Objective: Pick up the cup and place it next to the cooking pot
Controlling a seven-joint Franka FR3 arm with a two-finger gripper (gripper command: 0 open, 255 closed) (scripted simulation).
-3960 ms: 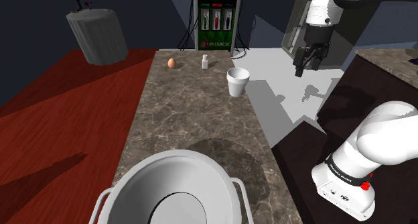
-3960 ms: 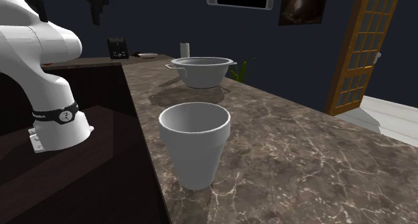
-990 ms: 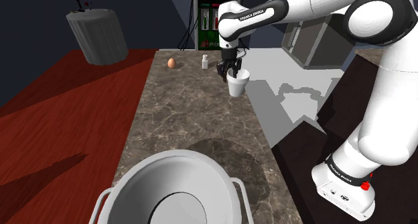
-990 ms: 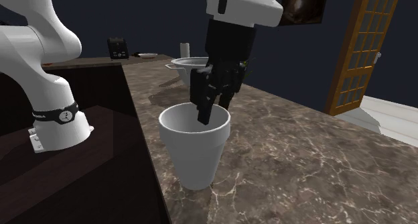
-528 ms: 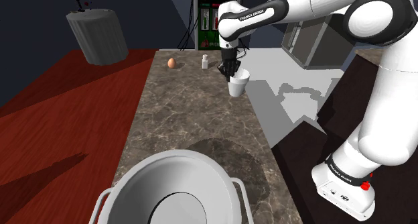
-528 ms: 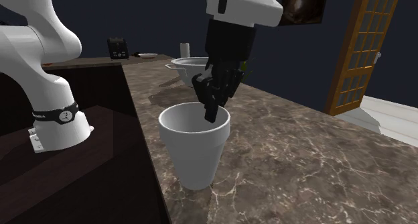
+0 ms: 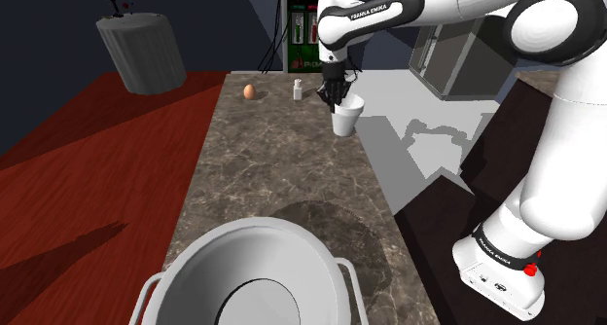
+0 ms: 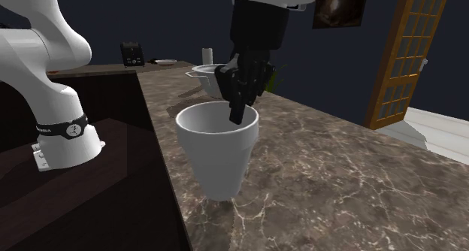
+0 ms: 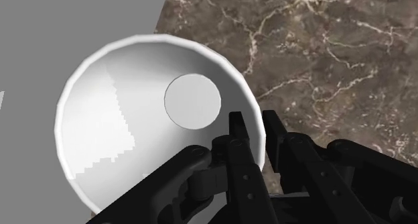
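A white tapered cup (image 7: pixel 346 120) hangs just above the far end of the marbled brown counter (image 7: pixel 282 177). My black gripper (image 7: pixel 339 99) is shut on its rim, one finger inside the cup and one outside. The second exterior view has the cup (image 8: pixel 218 153) raised a little off the stone, with the gripper (image 8: pixel 237 110) pinching the rim's far side. Along the hand, the cup's (image 9: pixel 127 122) wall sits clasped between the fingers of the gripper (image 9: pixel 256 132). The wide white cooking pot (image 7: pixel 255 274) stands at the counter's near end; its rim (image 8: pixel 203 71) peeks out behind the hand.
An egg (image 7: pixel 250 91) and a small white bottle (image 7: pixel 298 89) stand at the counter's far end near the cup. A grey ribbed bin (image 7: pixel 142 51) stands on the red floor at the shoulder view's left. The arm's stand (image 7: pixel 501 265) is at that view's lower right.
The fingers closed from apart onto the cup's rim, and the cup has since risen slightly off the counter with the hand.
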